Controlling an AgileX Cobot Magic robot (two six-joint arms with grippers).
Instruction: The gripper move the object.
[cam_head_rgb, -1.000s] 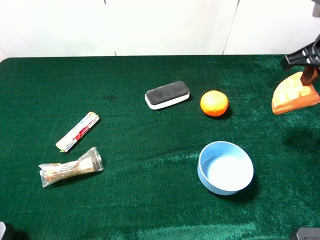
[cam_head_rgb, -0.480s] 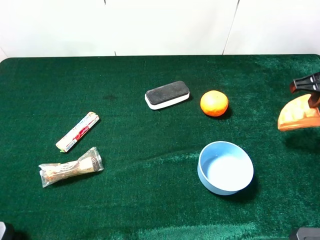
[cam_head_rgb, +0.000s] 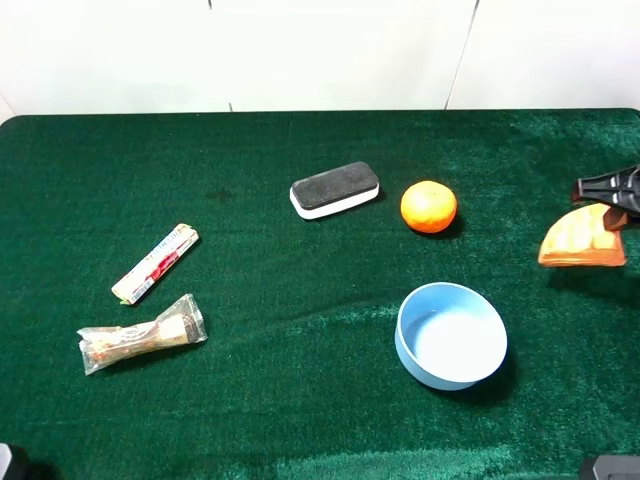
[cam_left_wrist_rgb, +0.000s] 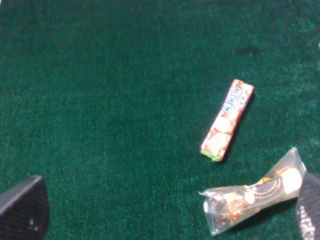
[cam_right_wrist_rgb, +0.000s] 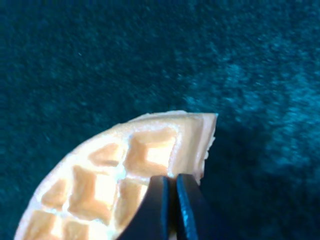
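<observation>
The object is an orange-tan waffle wedge (cam_head_rgb: 577, 243) with square dimples, at the far right of the green table. My right gripper (cam_head_rgb: 612, 203), a black clamp, is shut on its edge and holds it a little above the cloth, with a shadow beneath. In the right wrist view the two black fingers (cam_right_wrist_rgb: 159, 206) pinch the waffle (cam_right_wrist_rgb: 110, 175) near its corner. My left gripper (cam_left_wrist_rgb: 165, 215) is open and empty over the left side of the table; only its two fingertips show at the frame corners.
A round orange fruit (cam_head_rgb: 428, 206) and a black-topped eraser (cam_head_rgb: 335, 189) lie mid-table. A light blue bowl (cam_head_rgb: 401, 330) stands front of them. A candy stick (cam_head_rgb: 155, 263) and a clear-wrapped snack (cam_head_rgb: 140, 335) lie at the left, both also in the left wrist view.
My right gripper has carried the waffle toward the front of the table and slightly left, and lower. Nothing else has moved.
</observation>
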